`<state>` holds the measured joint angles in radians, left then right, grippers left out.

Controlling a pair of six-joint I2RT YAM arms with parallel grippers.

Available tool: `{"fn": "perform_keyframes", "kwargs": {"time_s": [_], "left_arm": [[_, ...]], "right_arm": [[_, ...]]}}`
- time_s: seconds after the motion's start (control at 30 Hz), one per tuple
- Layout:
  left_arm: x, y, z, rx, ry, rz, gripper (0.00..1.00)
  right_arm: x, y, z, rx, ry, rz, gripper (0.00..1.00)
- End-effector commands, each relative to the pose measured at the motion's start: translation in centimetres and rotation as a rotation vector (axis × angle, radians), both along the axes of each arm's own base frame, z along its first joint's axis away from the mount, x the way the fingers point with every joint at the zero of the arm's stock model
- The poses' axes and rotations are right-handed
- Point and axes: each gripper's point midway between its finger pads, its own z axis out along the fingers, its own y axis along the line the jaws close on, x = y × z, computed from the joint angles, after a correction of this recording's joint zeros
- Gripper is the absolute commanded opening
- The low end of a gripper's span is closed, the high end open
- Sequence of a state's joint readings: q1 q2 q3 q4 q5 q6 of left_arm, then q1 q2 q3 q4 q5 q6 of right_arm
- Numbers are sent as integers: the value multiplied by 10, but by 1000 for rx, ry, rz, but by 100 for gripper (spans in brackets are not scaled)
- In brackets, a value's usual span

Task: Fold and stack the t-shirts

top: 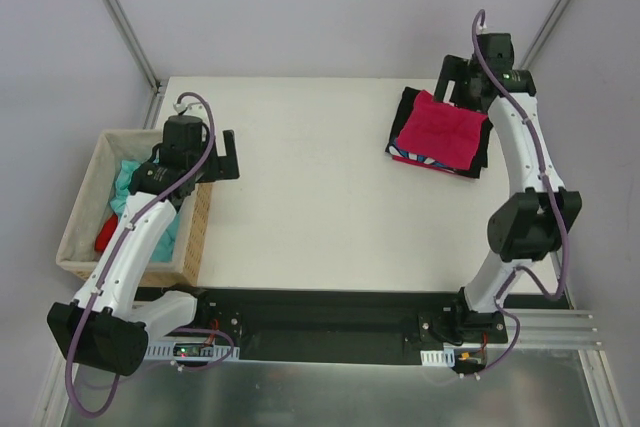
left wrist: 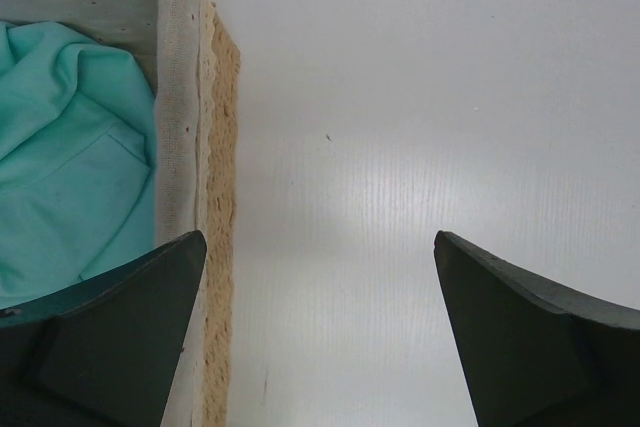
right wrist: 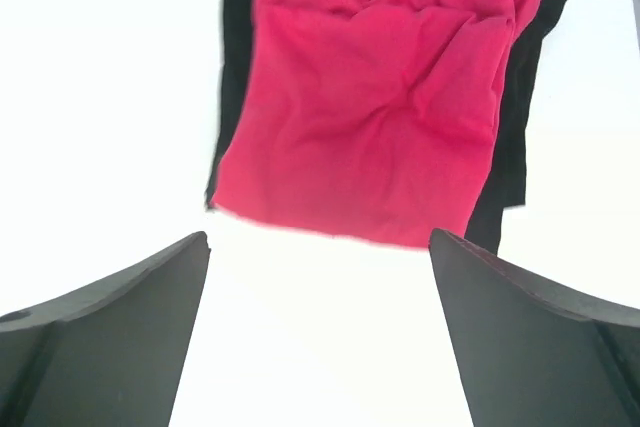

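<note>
A folded magenta-pink t-shirt tops a stack at the table's far right. It lies on a black t-shirt, and a striped edge shows below. My right gripper hovers just beyond the stack's far edge, open and empty. A teal-green t-shirt and a bright red one lie crumpled in the basket. My left gripper hangs open and empty over the basket's right wall, one finger above the basket and the other above the table.
The tan wicker basket with cloth lining stands at the table's left edge. White table lies between it and the stack. Metal frame posts rise at the back corners.
</note>
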<state>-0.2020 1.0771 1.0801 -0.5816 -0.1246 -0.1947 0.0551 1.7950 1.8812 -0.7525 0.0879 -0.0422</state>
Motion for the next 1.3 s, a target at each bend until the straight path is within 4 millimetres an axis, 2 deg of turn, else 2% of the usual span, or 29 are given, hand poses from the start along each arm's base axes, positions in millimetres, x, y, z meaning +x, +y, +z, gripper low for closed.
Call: {"fn": "perform_keyframes", "kwargs": {"time_s": [0.0, 0.03, 0.07, 0.17, 0.33, 0.47, 0.5, 0.63, 0.97, 1.27], "left_arm": [[-4, -5, 11, -42, -53, -13, 99], [-5, -6, 11, -47, -53, -17, 99], [-7, -8, 9, -54, -51, -23, 99], [-9, -8, 12, -63, -65, -26, 99], [-12, -11, 13, -78, -77, -34, 99], [-12, -13, 11, -84, -78, -43, 99], [-12, -13, 10, -84, -73, -42, 99], [-10, -13, 9, -83, -70, -44, 99], [-11, -18, 4, -94, -58, -57, 99], [-9, -20, 2, -97, -50, -61, 99]], "right_arm": [[-33, -13, -27, -63, 71, -47, 97], [-41, -16, -29, -69, 78, -56, 97], [-50, -18, -46, -80, 122, -63, 97], [-65, -28, -66, -109, 164, -96, 97], [-70, -44, -89, -91, 215, -139, 97], [-63, -45, -106, -91, 248, -137, 97], [-61, -53, -106, -91, 250, -156, 97], [-52, -66, -117, -92, 274, -183, 97], [-35, -86, -145, -76, 323, -219, 97], [-37, -98, -164, -91, 367, -247, 97]]}}
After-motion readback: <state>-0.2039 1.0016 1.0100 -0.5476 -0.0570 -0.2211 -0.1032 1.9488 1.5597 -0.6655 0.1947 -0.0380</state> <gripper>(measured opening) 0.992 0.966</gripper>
